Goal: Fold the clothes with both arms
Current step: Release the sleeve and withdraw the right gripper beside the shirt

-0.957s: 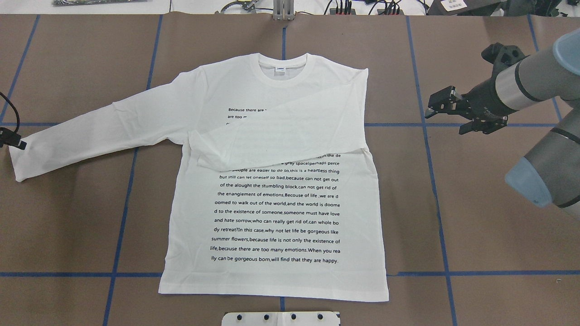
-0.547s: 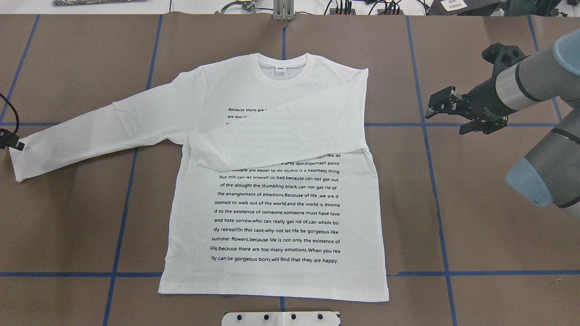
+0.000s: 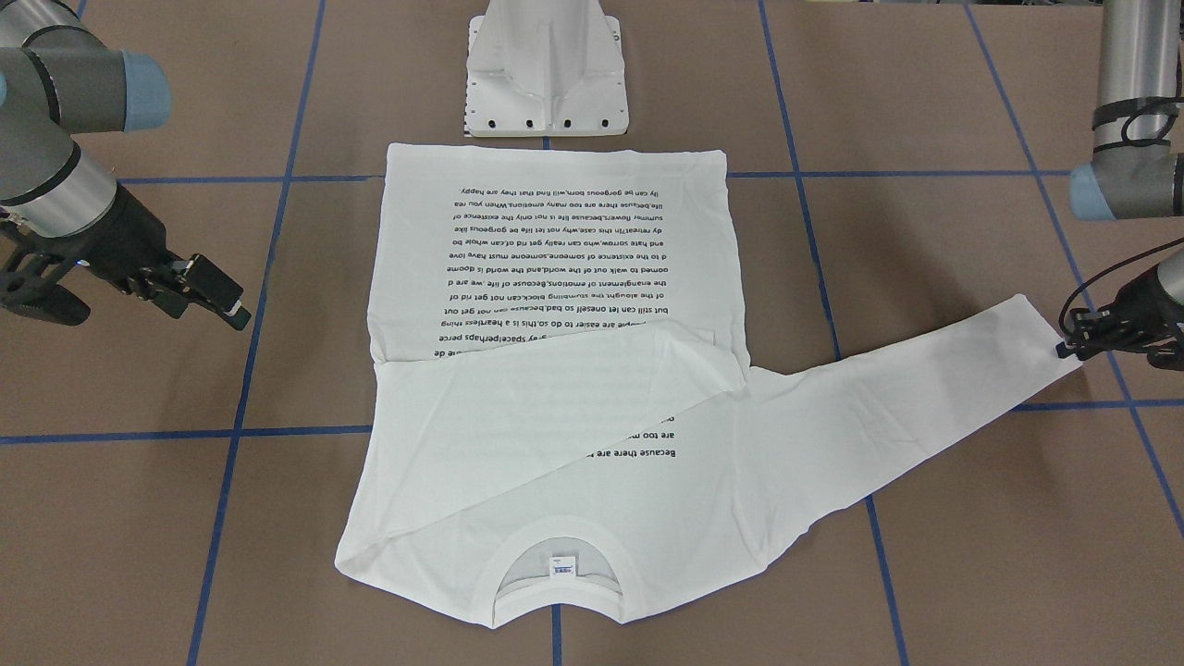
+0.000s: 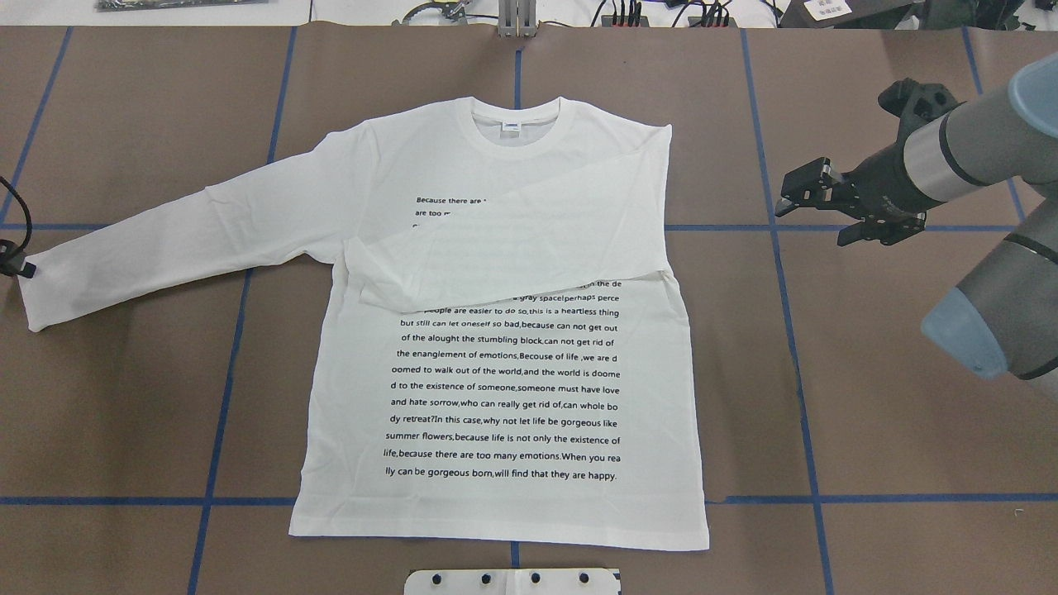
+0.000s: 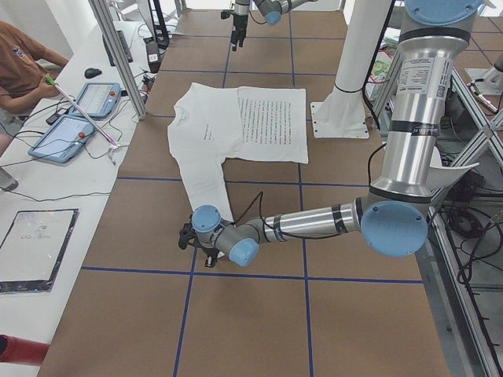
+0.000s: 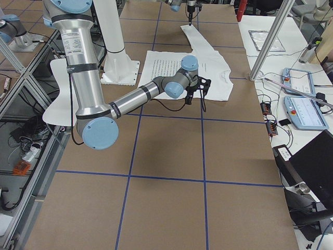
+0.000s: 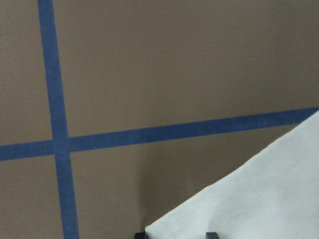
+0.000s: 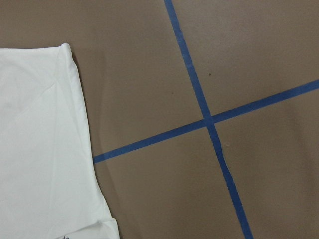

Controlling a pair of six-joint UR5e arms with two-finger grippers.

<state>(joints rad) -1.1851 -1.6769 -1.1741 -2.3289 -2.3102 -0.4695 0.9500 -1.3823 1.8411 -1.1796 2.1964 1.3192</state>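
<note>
We see the T-shirt (image 4: 496,397) flat mid-table, 1 sleeve folded across, 1 stretched toward 9 o'clock. Left gripper (image 4: 23,269) straddles its cuff, jaws apart. Right gripper (image 4: 814,215) gapes empty at 3 o'clock.

Left gripper (image 4: 21,268) mostly cut by edge
</note>
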